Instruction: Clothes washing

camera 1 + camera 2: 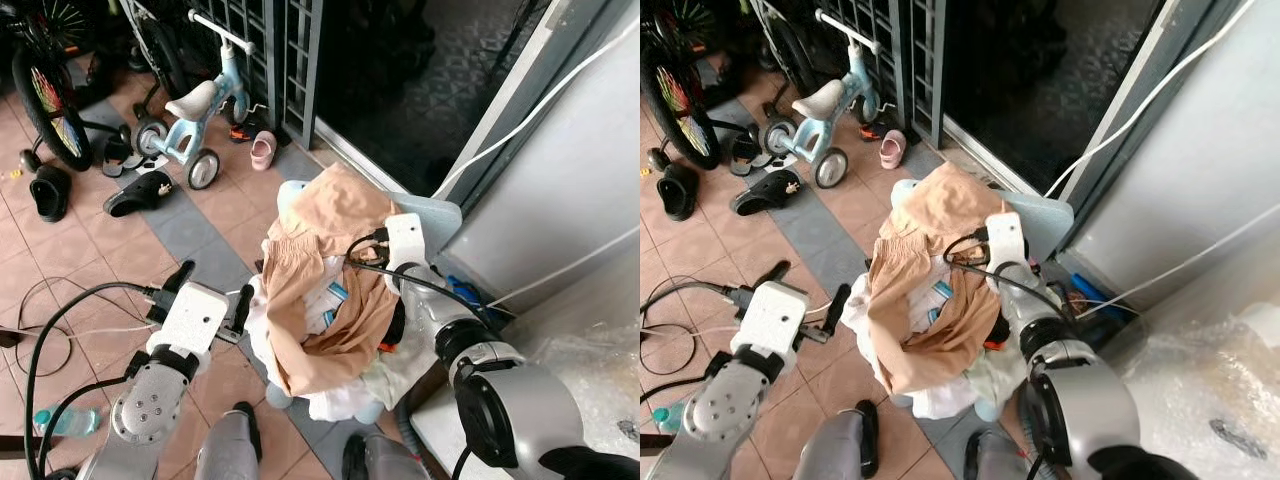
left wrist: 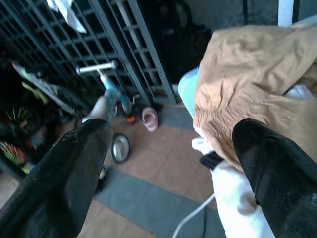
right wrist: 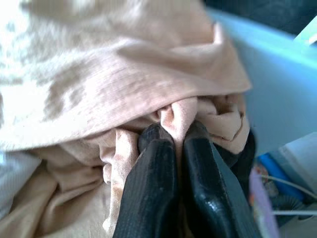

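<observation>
Tan garment (image 1: 325, 270) heaped over light-blue chair (image 1: 440, 218); my right gripper (image 3: 177, 136) pinches its fold, left gripper (image 1: 212, 293) spread alongside; nothing lifted off yet, I judge, washing not begun

Peach-tan garment (image 1: 325, 262) draped over white cloth (image 1: 335, 400), on a pale blue chair (image 1: 437, 214). Black fingers (image 3: 158, 188) pinching peach ribbed fabric. Light blue and white tricycle (image 1: 195, 110). Pink shoe (image 1: 262, 150), black sandals (image 1: 140, 195). Floor (image 1: 100, 250) tiled in terracotta with grey bands.
</observation>
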